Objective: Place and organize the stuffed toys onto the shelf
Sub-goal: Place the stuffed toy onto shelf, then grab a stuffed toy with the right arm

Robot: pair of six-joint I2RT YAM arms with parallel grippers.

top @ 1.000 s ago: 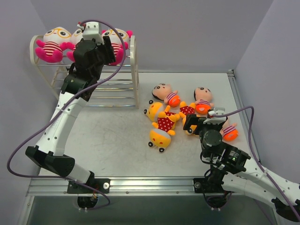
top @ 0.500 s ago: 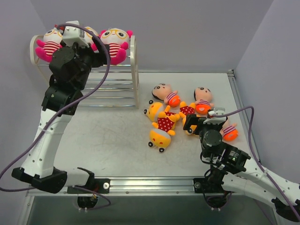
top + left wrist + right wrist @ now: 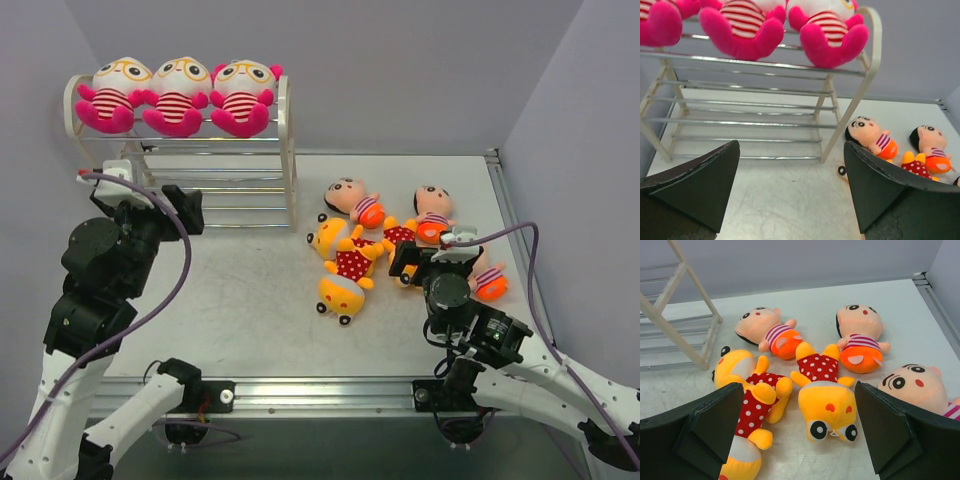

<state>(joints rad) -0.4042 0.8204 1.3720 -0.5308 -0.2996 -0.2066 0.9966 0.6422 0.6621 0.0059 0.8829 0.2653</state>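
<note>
While agape, left pincer (image 3: 790, 145) seemingly level.

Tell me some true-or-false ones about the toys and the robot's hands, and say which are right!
1. Three pink toys sit side by side on the top tier of the shelf. True.
2. The yellow toys are on the shelf too. False: they lie on the table.
3. The left gripper is holding a pink toy. False: it is open and holds nothing.
4. The black-haired toys lie on the table. True.
5. The right gripper is shut. False: it is open, above the yellow toys.
</note>
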